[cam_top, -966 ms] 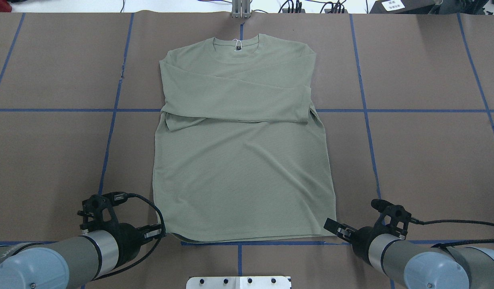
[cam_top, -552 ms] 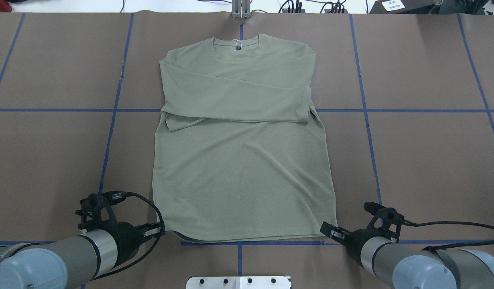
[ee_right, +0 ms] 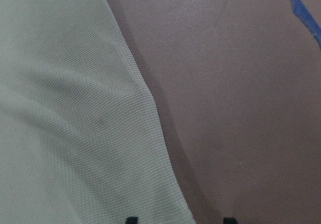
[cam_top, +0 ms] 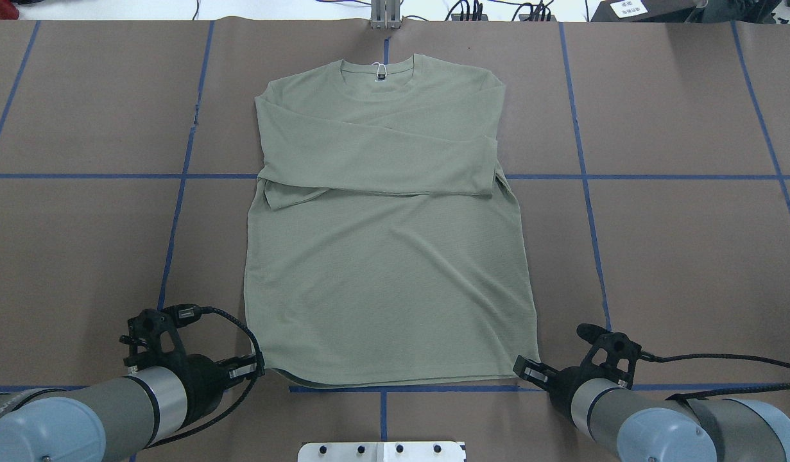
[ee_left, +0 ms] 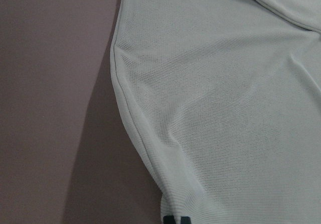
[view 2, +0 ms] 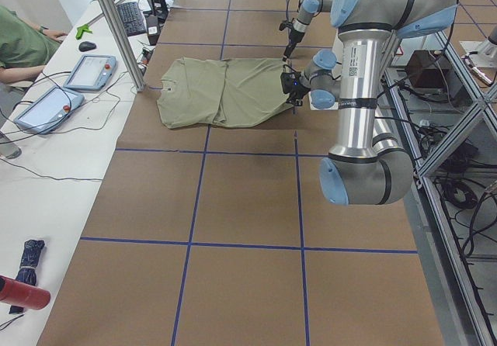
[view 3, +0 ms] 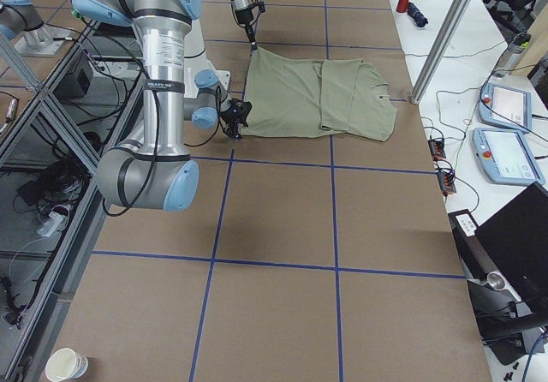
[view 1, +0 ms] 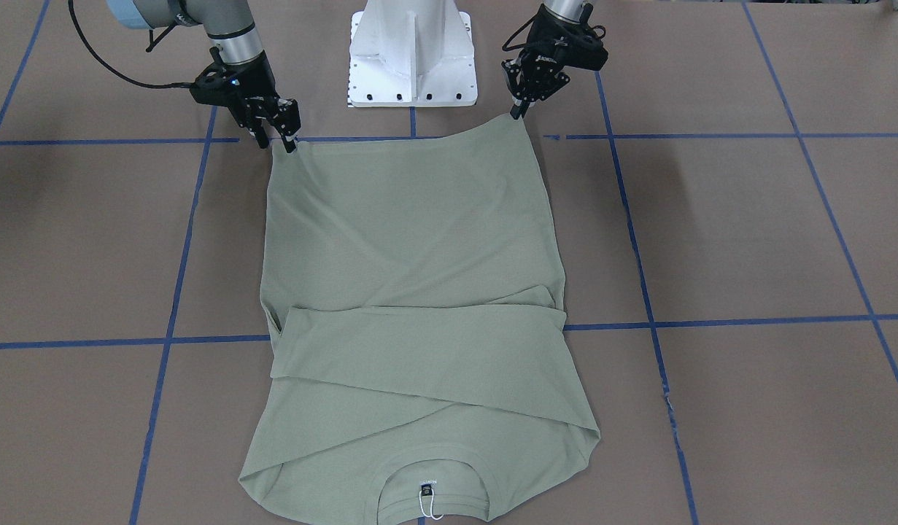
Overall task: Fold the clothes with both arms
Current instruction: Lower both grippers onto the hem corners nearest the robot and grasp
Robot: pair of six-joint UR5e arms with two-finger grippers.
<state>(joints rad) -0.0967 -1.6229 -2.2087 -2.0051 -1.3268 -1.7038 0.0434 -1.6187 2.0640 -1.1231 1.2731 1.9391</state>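
Bottom centre of the overhead view: white base plate (cam_top: 382, 451). The left gripper (cam_top: 252, 369) is at lower left and the right gripper (cam_top: 526, 371) at lower right, both low over the surface (cam_top: 690, 256). The surface is brown paper with a blue tape grid (cam_top: 584, 176). Broad bare stretches lie either side of the shirt (cam_top: 388, 269), with little margin past the collar at the top edge. The shirt is a pale sage-green knit, flat at frame centre, with its hem along the lower tape line. Both sleeves are folded across the chest, and the body shows light diagonal creases. The black neck label (cam_top: 380, 76) is at top. Left jaws are narrow, pinched on the lower-left hem corner. Right jaws are wide, straddling the lower-right hem corner, one tip over cloth and the other over bare surface.
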